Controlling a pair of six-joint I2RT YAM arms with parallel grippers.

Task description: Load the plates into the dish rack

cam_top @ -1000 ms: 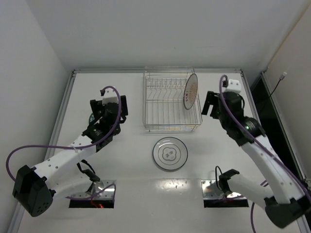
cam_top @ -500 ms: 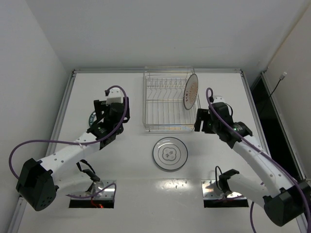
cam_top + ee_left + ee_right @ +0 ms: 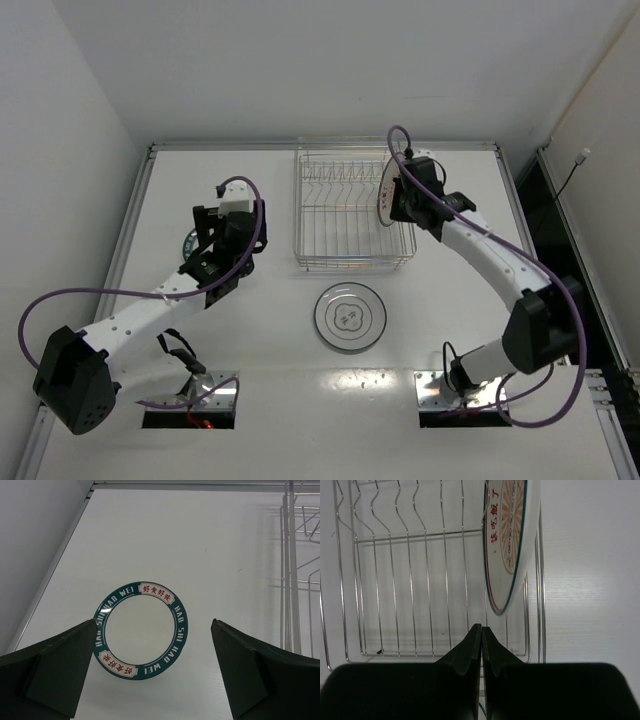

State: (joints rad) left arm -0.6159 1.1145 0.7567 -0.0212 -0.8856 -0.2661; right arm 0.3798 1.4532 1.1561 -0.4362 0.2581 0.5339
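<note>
The left gripper [image 3: 153, 625] is spread wide, empty, the green-rimmed plate [image 3: 139, 629] ahead; the right gripper [image 3: 481, 628] is clenched on nothing, the orange-patterned plate [image 3: 512, 540] just ahead.

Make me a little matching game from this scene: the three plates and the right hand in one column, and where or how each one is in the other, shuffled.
Column one
1. green-rimmed plate
2. grey plate
3. orange-patterned plate
4. right hand

Column two
A. standing on edge in the dish rack
B. shut, holding nothing
C. flat on the table, left of the rack
D. flat on the table, on the rack's near side

Pairs: 1-C, 2-D, 3-A, 4-B
</note>
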